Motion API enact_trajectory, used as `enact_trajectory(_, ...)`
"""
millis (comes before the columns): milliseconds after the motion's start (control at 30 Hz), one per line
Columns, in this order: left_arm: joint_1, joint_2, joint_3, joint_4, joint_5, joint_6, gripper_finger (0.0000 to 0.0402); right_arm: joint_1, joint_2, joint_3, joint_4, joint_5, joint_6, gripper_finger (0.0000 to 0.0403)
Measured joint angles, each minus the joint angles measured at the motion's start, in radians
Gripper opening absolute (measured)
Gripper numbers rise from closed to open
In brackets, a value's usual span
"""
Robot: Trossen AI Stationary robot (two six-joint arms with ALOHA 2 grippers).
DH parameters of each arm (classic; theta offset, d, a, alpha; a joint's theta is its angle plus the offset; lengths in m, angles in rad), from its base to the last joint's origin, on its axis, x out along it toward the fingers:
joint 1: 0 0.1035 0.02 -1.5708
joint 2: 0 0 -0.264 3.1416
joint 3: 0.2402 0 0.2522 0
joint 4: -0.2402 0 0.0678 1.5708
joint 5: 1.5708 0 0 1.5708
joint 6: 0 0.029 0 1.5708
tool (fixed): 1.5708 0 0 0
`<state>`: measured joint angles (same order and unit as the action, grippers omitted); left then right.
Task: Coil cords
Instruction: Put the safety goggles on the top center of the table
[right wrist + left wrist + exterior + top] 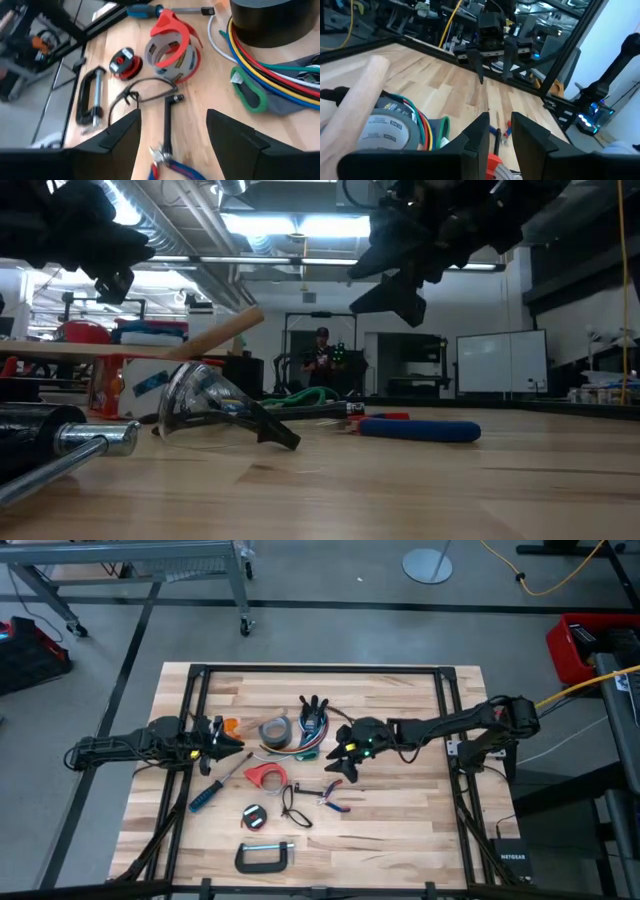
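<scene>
R gripper [345, 764] part open, nr black tool [145, 95]; L gripper [222, 745] nearly shut nr tape roll [275, 731].

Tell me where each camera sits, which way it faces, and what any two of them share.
High: overhead, looking straight down on the table and both arms.
Low: table height, looking level past the C-clamp; arms hang above.
Left wrist: over its own nearly shut fingers, facing the right gripper.
Right wrist: over its own open fingers, toward a black tool.
Shared: both wrist views show the grey tape roll.
</scene>
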<state>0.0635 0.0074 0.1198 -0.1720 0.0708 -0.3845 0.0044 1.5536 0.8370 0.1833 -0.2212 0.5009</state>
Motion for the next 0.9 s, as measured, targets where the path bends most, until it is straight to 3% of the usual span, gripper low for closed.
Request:
enact_trajectory(167,0.000,0.000,0.002,-0.031,-0.001,-0.076,0.0072,0.040,0.068,0.018,0.104,0.051,0.074,0.0229)
enact_trajectory(333,0.000,0.002,0.002,-0.035,-0.001,-0.086,0.0072,0.063,0.178,0.142,0.083,0.072,0.077,0.0229)
enact_trajectory(633,0.000,0.002,0.004,-0.061,-0.001,-0.088,0.0072,0.060,0.375,0.456,-0.276,0.114,0.074,0.0229)
enact_trajectory(900,0.000,0.002,0.004,-0.076,-0.002,-0.086,0.0072,0.061,0.460,0.575,-0.308,0.153,0.079,0.0229)
